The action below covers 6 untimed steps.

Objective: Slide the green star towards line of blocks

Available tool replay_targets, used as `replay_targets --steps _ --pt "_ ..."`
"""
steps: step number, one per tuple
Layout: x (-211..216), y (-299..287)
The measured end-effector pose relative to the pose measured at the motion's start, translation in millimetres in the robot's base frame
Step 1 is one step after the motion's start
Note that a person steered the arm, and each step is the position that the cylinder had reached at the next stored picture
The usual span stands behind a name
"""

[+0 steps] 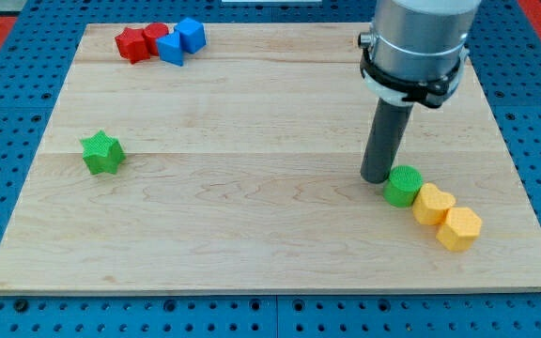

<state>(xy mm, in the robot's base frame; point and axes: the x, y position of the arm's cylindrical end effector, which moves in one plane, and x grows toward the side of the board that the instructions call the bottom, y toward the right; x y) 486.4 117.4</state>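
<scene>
Item: wooden board, one rod-ended arm, eight blocks. Tool: my tip, a plain dark rod with no jaws to open, close or hold with; it rests on the board just at the view's left of the green cylinder, touching or nearly so, which cannot be told. Line of blocks, view's lower right: green cylinder, then yellow block, then second yellow block, running diagonally down to the view's right, each touching the next. Task piece: green star, alone at the view's left, mid-height, well apart from my tip and from the line, with bare board between. Other stock: red block, second red block, blue block and second blue block, clustered at the view's top left. Hazards, as judged: my tip stands against the line, so any drift to the view's right would knock the cylinder and break the row; the star must be reached from its far, left side, and a direct crossing would strike it from the wrong side and drive it off toward the board's left edge; an off-centre push on its points would likely spin it aside; a long push carried too far would scatter the line.
</scene>
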Motion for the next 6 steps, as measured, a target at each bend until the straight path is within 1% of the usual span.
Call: replay_targets --steps 1,3,4,5,6 --pt "15 -41" --pt "32 -210" --pt "32 -301" --pt "12 -374" --pt "-55 -372"
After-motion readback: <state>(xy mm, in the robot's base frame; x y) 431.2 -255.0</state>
